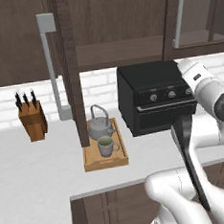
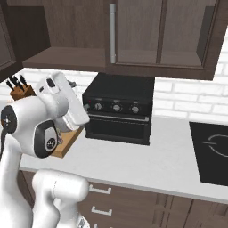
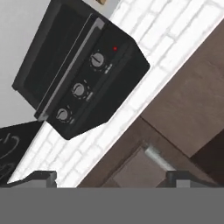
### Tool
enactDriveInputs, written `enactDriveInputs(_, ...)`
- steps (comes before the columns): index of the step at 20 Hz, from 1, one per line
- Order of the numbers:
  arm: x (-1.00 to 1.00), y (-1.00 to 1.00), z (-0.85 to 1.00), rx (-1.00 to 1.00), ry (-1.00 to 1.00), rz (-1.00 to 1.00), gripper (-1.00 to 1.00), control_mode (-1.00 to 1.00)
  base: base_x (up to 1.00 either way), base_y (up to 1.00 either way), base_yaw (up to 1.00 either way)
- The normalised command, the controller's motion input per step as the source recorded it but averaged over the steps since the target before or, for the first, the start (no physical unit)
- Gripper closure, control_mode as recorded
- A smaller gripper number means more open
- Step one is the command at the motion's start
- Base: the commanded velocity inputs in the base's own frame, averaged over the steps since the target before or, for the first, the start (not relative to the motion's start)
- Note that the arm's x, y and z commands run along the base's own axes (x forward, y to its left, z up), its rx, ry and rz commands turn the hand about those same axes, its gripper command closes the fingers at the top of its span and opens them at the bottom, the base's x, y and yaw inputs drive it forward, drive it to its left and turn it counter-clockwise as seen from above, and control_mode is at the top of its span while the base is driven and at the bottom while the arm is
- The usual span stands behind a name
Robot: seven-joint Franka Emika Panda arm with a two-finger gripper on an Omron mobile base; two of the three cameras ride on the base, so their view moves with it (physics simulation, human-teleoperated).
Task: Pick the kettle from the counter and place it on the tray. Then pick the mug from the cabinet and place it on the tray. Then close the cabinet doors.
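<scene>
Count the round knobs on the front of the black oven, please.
3. The knobs sit in one row on the panel above the door of the black oven: left knob, middle knob, right knob.

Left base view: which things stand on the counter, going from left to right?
Knife block → wooden tray carrying the kettle and the mug → black toaster oven.
</scene>
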Motion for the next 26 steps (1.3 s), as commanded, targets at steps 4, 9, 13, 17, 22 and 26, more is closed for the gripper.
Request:
enactDriveInputs(4, -0.14, 0.24, -0.39, -0.51, -0.02, -0.27, -1.0, -1.0, 0.0, 0.0, 0.0)
enactDriveInputs(9, -0.41, 0.23, -0.3, -0.47, -0.01, -0.28, -1.0, -1.0, 0.0, 0.0, 0.0)
enactDriveInputs(13, -0.48, 0.26, -0.42, -0.44, -0.02, -0.23, -1.0, -1.0, 0.0, 0.0, 0.0)
enactDriveInputs(17, -0.41, 0.27, -0.34, -0.45, -0.03, -0.22, -1.0, -1.0, 0.0, 0.0, 0.0)
enactDriveInputs(22, -0.32, 0.1, -0.21, -0.45, -0.1, -0.1, -1.0, -1.0, 0.0, 0.0, 0.0)
enactDriveInputs(26, -0.4, 0.27, -0.04, -0.34, -0.03, -0.11, -1.0, -1.0, 0.0, 0.0, 0.0)
